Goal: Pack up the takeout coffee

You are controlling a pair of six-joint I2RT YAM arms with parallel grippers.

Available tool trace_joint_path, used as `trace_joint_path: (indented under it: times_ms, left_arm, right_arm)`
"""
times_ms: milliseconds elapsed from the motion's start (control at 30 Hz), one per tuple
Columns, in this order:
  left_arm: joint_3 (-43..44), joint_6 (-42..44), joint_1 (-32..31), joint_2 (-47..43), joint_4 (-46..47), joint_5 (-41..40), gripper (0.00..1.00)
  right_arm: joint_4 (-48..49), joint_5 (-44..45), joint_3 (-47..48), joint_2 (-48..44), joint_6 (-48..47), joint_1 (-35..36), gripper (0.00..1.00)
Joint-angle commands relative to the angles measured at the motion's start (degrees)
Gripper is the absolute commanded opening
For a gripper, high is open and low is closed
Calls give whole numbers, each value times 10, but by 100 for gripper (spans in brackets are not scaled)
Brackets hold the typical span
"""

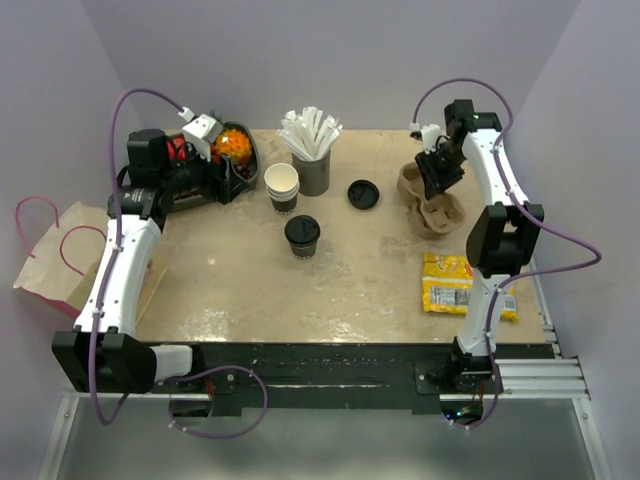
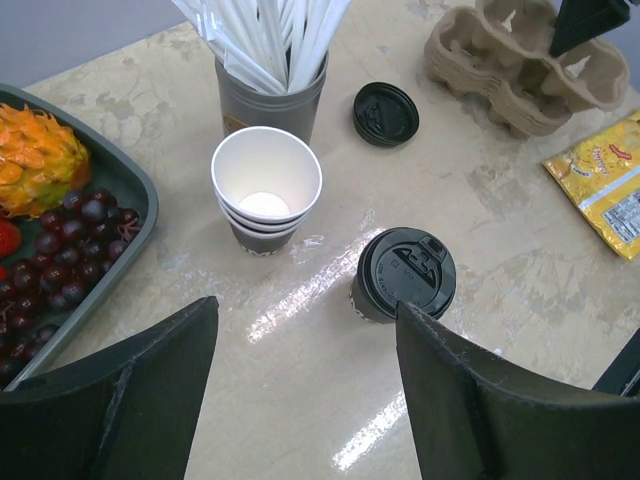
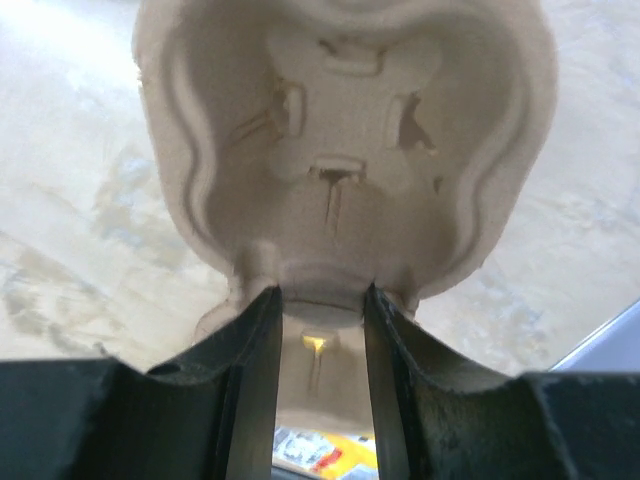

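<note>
Beige marbled bench (image 1: 250, 290), top blotchy, glare streaks (image 2: 310, 290) near its middle. Pale lavender back wall (image 1: 350, 60) behind bench, left wall (image 1: 40, 110) and right wall (image 1: 600, 120) in same colour flanking it. Black strip (image 1: 330, 358) along bench's near edge, aluminium rails (image 1: 540, 372) at near right corner. Grey surface (image 1: 330, 445) below near edge, floor or shelf unclear. Even, diffuse light.

Probably a lab: plain walls (image 1: 330, 50) enclose the robot table (image 1: 250, 290).

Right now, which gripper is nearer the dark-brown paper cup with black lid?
Left. Left gripper: open, well away from the cup, high above the bench. Right gripper: farther off, clamping the beige pulp carrier.
</note>
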Motion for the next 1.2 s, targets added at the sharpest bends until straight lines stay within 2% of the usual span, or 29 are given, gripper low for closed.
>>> trace_joint_path:
  times_ms: [0, 33, 67, 100, 133, 233, 400, 467, 533, 600, 633, 700, 733, 767, 800, 933, 1067, 1167]
  left_arm:
    - [7, -13, 3, 4, 21, 14, 76]
    - [7, -13, 3, 5, 21, 14, 76]
    - [5, -15, 3, 4, 26, 15, 76]
    - [1, -17, 3, 4, 29, 16, 76]
    - [1, -19, 3, 4, 32, 16, 76]
    - [5, -18, 3, 2, 27, 16, 76]
    - [25, 4, 3, -12, 15, 8, 75]
    - [55, 34, 3, -16, -11, -35, 75]
    - [115, 68, 4, -19, -50, -124, 75]
    - [177, 142, 4, -22, -87, -199, 75]
    - [197, 170, 5, -22, -128, -292, 75]
    - [259, 237, 6, -18, -173, -388, 75]
    - [276, 262, 6, -18, -215, -461, 75]
    - [289, 301, 9, -22, -229, -494, 75]
    - [308, 313, 9, -26, -239, -525, 75]
    - [349, 335, 23, -16, -276, -736, 76]
    - [362, 359, 50, -4, -281, -790, 75]
    - [344, 402, 92, 7, -284, -787, 74]
  right_arm:
    - [-87, -95, 76, -3, -44, 5, 0]
    - [-57, -7, 55, -5, -29, 17, 0]
    - [-12, 46, 22, -25, -20, 22, 0]
    - [44, 40, -16, -34, -26, 15, 0]
    - [47, 28, -18, -35, -27, 7, 0]
    - [11, 1, 7, -22, -23, 5, 0]
    - [9, -29, 30, -37, 18, 5, 0]
    - [1, -33, 46, -44, 27, 5, 0]
    - [10, -30, 41, -68, 33, 4, 0]
    - [28, -31, 27, -87, 43, 5, 0]
    - [32, -34, 25, -100, 46, 5, 0]
    - [42, -39, 20, -107, 57, 5, 0]
    - [45, -43, 20, -108, 62, 5, 0]
    - [50, -46, 20, -106, 69, 5, 0]
    - [50, -55, 23, -101, 75, 5, 0]
    - [50, -80, 32, -84, 92, 17, 0]
    - [48, -96, 32, -78, 91, 44, 0]
    - [47, -102, 26, -75, 89, 63, 0]
